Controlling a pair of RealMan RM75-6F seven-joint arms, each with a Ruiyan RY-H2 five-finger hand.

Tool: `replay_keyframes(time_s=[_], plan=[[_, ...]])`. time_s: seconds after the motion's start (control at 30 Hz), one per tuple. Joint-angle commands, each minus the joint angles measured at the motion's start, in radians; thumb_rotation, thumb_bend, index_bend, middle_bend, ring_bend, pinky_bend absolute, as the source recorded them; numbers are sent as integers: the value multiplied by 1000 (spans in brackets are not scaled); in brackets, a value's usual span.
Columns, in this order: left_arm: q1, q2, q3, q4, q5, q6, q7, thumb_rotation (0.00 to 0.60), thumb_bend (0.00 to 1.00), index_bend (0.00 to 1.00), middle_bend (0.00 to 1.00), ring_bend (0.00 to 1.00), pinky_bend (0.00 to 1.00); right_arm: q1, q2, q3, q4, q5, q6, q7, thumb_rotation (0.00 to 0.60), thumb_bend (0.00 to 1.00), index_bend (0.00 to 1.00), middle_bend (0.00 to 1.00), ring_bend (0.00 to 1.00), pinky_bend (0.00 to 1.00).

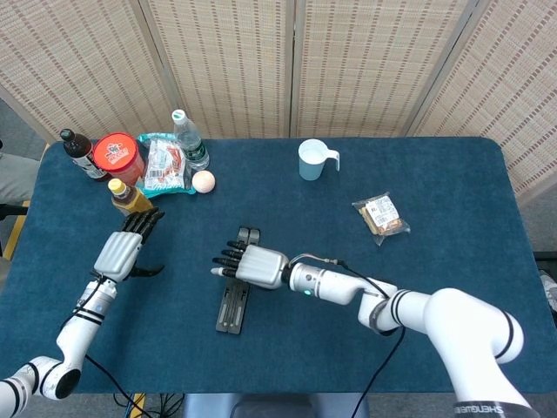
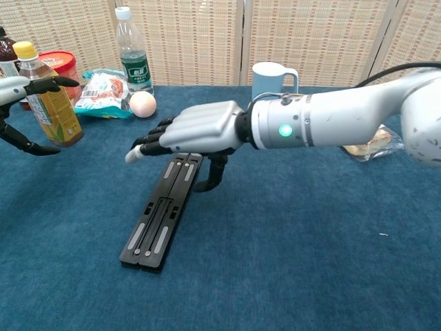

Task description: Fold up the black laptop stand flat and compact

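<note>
- Hovering over the top end of the laptop stand [image 1: 234, 299] [image 2: 160, 214], the right hand [image 1: 255, 265] [image 2: 195, 130] has its fingers spread out flat, palm down, holding nothing; in the chest view it sits clear above the stand.
- The stand is black, two slim bars side by side, lying flat on the blue table [image 1: 435, 174] [image 2: 289, 276] around the lower middle of the head view.
- The left hand [image 1: 117, 255] [image 2: 14, 88] is at the left edge, fingers apart and empty, fingertips right by a yellow-capped bottle [image 1: 129, 198] [image 2: 47, 96].
- Upper left has a red tub [image 1: 117, 154], a snack bag [image 1: 164, 165] [image 2: 102, 93], a water bottle [image 1: 189, 139] [image 2: 134, 51] and an egg [image 1: 203, 181] [image 2: 142, 104].
- A mug [image 1: 313, 159] [image 2: 272, 83] sits top centre, and a wrapped snack [image 1: 381, 216] is off to the right.
</note>
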Motion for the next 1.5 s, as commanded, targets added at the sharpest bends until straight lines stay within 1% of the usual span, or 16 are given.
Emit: replay_keyframes(time_s=[0.03,0.13,0.23,0.37,0.47,0.57,0.77,0.97,1.1,1.23,1.37,1.5], plan=[[5,21,3,-24,-5,-2,8,600,152,0,0,0,0,-143,93,47,-121,126,98,-160,600,252,0,0,0,0],[12,47,9,-48,-6,0,40,600,152,0,0,0,0,-232,140,60,-184,203,164,-240,600,252,0,0,0,0],[26,68,9,-75,-12,25,79,600,153,0,0,0,0,-314,190,68,-249,274,220,-297,600,252,0,0,0,0],[58,107,18,-122,-31,54,130,600,152,0,0,0,0,-416,255,65,-325,349,298,-362,600,252,0,0,0,0],[94,137,28,-151,-48,98,197,600,152,0,0,0,0,-500,312,63,-393,399,379,-425,600,252,0,0,0,0],[133,155,29,-179,-65,154,240,600,152,0,0,0,0,-568,369,56,-473,435,436,-464,600,252,0,0,0,0],[205,176,43,-223,-63,251,262,600,152,0,0,0,0,-687,443,20,-567,449,541,-541,600,252,0,4,0,0],[272,199,70,-279,-31,340,300,600,152,0,0,0,0,-808,493,7,-657,453,664,-580,600,252,0,5,0,0],[302,208,79,-314,-2,386,318,600,152,0,0,0,0,-877,501,6,-690,441,736,-585,600,252,0,5,0,0],[317,212,93,-344,27,402,349,600,152,0,0,0,0,-927,502,7,-702,422,777,-588,600,252,0,6,0,0],[327,200,90,-358,46,424,375,600,152,0,0,0,0,-970,495,4,-713,403,801,-588,600,252,0,8,0,0],[330,189,89,-363,54,419,387,600,152,0,0,0,0,-1011,494,5,-722,384,815,-569,600,252,0,9,0,0]])
